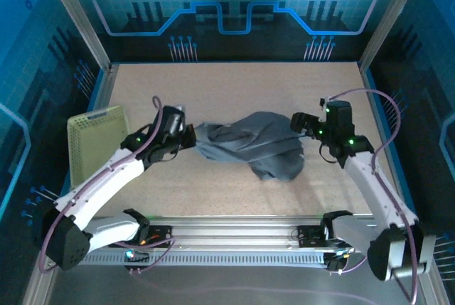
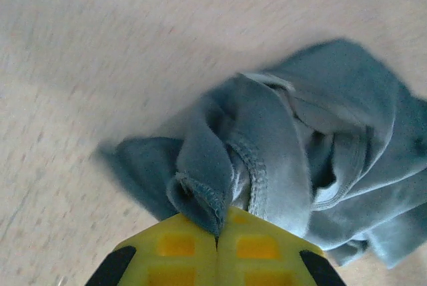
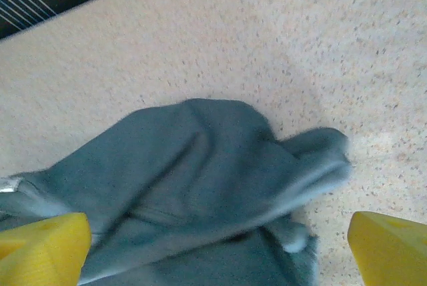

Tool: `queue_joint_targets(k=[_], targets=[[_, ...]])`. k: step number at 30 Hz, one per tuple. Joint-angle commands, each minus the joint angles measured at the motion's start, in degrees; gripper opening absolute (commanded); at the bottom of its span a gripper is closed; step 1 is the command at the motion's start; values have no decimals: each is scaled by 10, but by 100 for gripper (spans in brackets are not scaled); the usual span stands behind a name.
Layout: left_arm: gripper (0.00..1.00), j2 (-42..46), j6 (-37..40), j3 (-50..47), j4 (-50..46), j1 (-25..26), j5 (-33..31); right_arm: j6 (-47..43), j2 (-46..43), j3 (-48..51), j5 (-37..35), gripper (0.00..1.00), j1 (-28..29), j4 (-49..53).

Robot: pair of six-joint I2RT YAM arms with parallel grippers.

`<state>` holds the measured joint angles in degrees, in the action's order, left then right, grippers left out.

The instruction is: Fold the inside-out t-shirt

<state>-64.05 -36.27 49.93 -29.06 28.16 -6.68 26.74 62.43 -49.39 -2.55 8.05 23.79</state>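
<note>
The inside-out t-shirt [image 1: 256, 145] lies bunched in a dark slate-grey heap at the middle of the table. My left gripper [image 1: 190, 136] is at its left edge, shut on a stitched hem fold [image 2: 207, 199] that sticks out between the yellow fingers [image 2: 177, 253]. Seams and a hem show in the left wrist view. My right gripper [image 1: 300, 124] stands open at the heap's right side. In the right wrist view its yellow fingertips [image 3: 47, 246] sit wide apart on either side of the crumpled t-shirt [image 3: 193, 179], nothing pinched between them.
A pale yellow-green mesh basket [image 1: 96, 138] lies at the table's left edge. Metal frame posts [image 1: 78, 20] rise at the back corners and a rail [image 1: 234, 230] runs along the near edge. Bare tabletop [image 1: 234, 84] stretches behind the shirt.
</note>
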Motion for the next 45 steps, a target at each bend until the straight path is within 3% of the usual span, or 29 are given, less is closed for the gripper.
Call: queue_joint_targets(k=[1,11,16,22,30,32,34,40,45], targets=[[0,21,-68,-78,49,-1,20,-24,76,-58,-27,99,45,5],[0,11,-68,-137,91,-5,18,-97,316,-224,-48,94,166,46],[0,13,-74,-160,109,-7,14,-105,396,-290,-45,93,218,65],[0,17,-71,-170,115,-10,10,-101,438,-298,-13,84,240,68],[0,2,-66,-168,125,-15,8,-93,429,-254,-2,72,258,51],[0,-1,-67,-166,127,-15,7,-93,434,-252,-6,63,259,51],[0,0,-65,-162,124,-15,4,-93,432,-256,-21,44,260,60],[0,29,-42,-142,103,-22,-19,-101,361,-248,-61,2,256,73],[0,60,-7,-109,97,-26,-42,-107,272,-248,-117,0,253,97]])
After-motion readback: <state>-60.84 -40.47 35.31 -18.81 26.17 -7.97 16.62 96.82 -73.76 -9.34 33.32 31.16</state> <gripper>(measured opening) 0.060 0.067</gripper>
